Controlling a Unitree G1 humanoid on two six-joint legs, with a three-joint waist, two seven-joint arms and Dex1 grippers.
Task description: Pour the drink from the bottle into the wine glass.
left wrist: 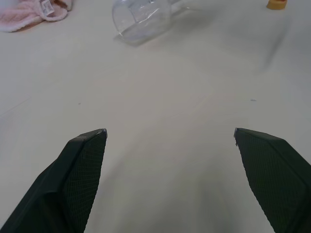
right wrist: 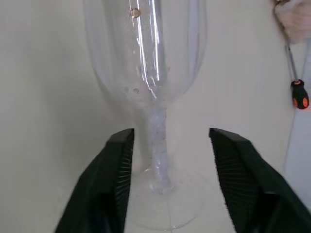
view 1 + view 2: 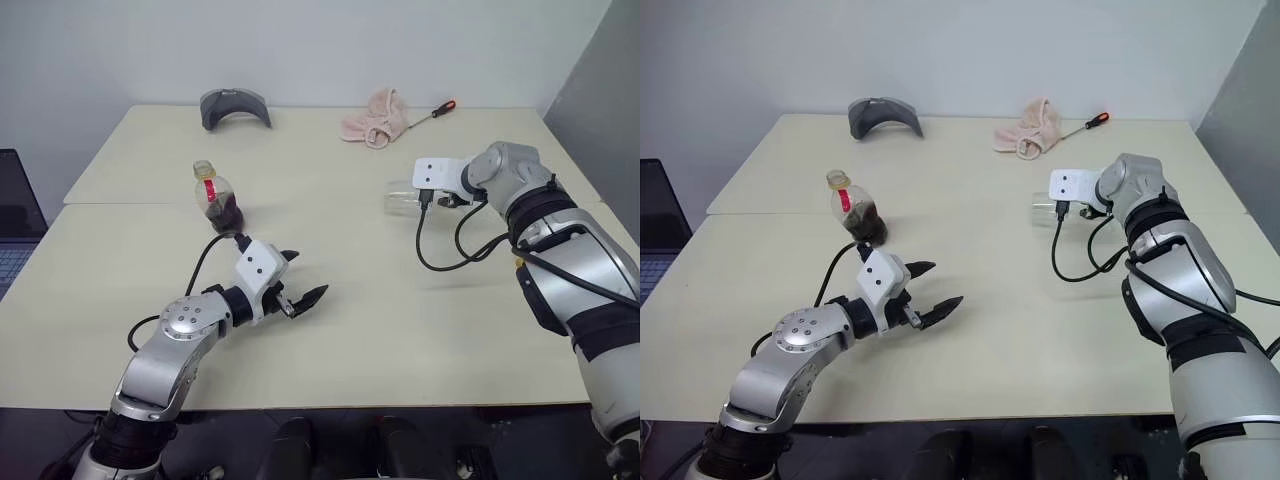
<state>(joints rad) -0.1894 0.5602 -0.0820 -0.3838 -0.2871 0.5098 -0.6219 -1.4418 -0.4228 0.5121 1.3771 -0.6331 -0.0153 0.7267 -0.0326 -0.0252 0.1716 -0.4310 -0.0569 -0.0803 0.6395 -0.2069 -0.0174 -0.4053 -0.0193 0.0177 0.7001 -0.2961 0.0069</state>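
The wine glass (image 3: pixel 402 200) lies on its side toward the tabletop's right edge, so righting it comes first; the right gripper (image 2: pixel 170 145) straddles the thin stem with its jaws parted, gripping nothing yet; it should close gently, since clear smooth plastic or glass slips. The bottle (image 3: pixel 217 201), squat and bulbous with dark drink (image 3: pixel 224 215), stands uncapped near the left edge; the left gripper (image 3: pixel 298 277) waits wide open.
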